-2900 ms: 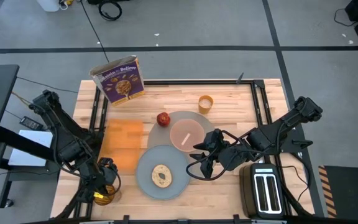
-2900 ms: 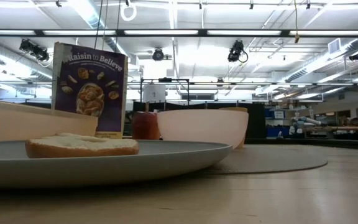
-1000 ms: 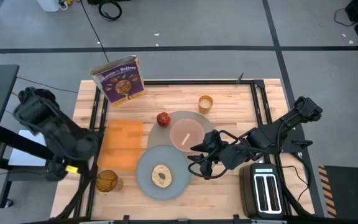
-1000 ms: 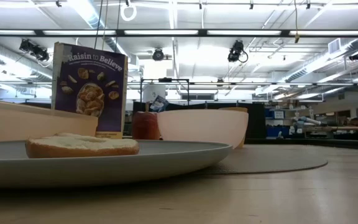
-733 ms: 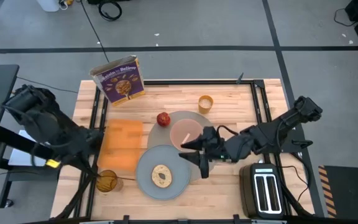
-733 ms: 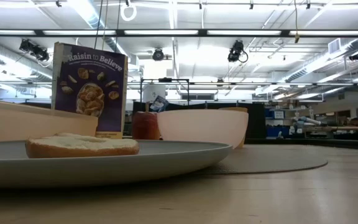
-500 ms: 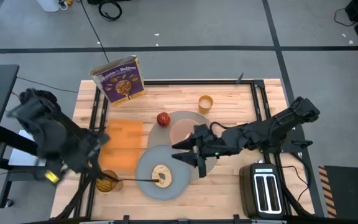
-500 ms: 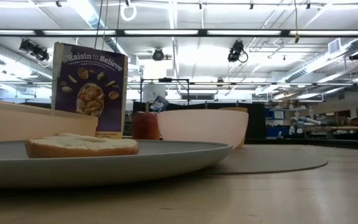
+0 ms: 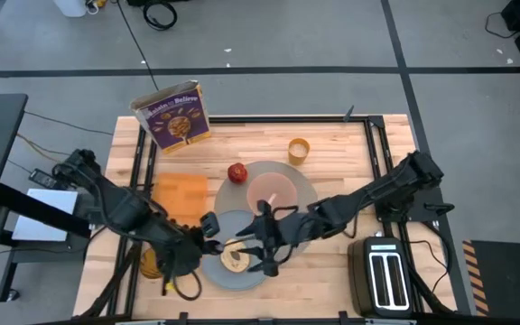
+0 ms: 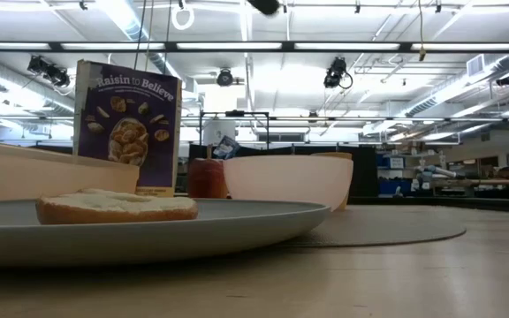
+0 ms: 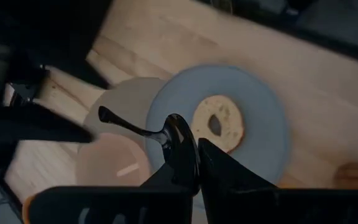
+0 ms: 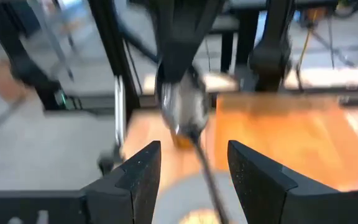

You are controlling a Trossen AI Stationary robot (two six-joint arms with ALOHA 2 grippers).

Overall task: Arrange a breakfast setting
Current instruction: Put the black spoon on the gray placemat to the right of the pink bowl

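The left hand point(image 11: 188, 163) has swung in from the left edge of the tabletop point(image 9: 332, 262) and now hangs over the grey plate point(image 9: 208, 236), clenched on the bowl end of the metal spoon point(image 11: 160, 134). The right hand point(image 12: 188, 163) has advanced from the toaster point(image 9: 383, 278) side to meet it, fingers spread around the spoon handle. This is judged a handover. The toast slice point(image 9: 234, 259) rests on the plate, near the front edge.
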